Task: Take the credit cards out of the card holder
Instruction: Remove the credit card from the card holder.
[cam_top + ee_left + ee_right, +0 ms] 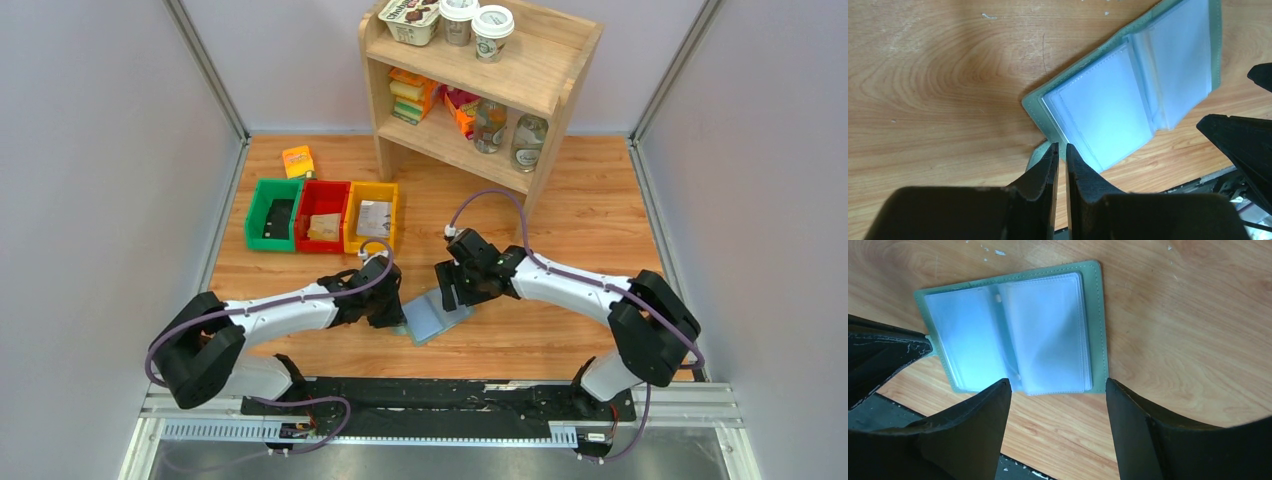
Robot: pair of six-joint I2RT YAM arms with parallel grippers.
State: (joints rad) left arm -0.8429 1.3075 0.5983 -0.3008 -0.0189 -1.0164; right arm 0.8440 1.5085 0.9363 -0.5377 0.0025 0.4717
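Card holder [440, 318]: one, open flat.
Left gripper [1061, 148]: nearly closed, at holder's edge.
Right gripper [1058, 383]: wide, empty, over holder.

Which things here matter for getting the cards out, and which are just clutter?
For the job:
- card holder, lying open on the table
- left gripper, jaws pinched on its edge
- right gripper, jaws open over it

Lying about:
- green bin, red bin, yellow bin
- orange packet
- wooden shelf with its cups, jars and boxes
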